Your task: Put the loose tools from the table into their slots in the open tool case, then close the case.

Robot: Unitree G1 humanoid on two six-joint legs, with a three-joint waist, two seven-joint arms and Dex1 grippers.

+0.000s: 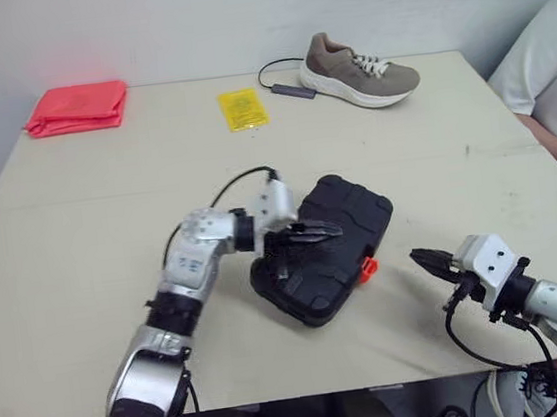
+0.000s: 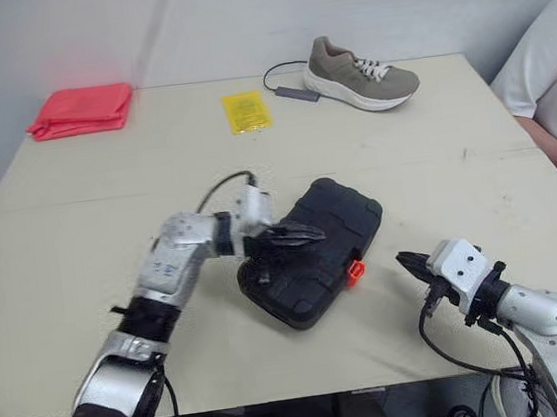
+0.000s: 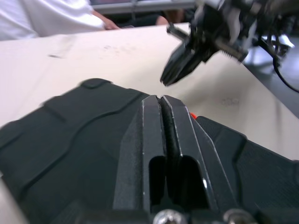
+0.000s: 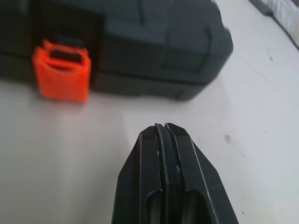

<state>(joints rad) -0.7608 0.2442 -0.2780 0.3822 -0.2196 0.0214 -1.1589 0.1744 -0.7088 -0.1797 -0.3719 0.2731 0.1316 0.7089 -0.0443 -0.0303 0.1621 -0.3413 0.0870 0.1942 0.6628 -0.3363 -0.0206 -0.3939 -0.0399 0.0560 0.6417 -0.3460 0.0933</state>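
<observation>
Both grippers have their black fingers pressed together. Over the lid of the shut black ribbed plastic tool case [image 1: 354, 210], mid-way across the beige table [image 1: 107, 208], lies the left gripper [image 1: 326, 231]; the right gripper [image 1: 420, 258] hovers near the case's orange latch [image 1: 368, 268], apart from it.

left gripper [image 1: 329, 231]: fingers pressed together, arm bent inward | right gripper [image 1: 421, 257]: fingers pressed together, pointing left
</observation>
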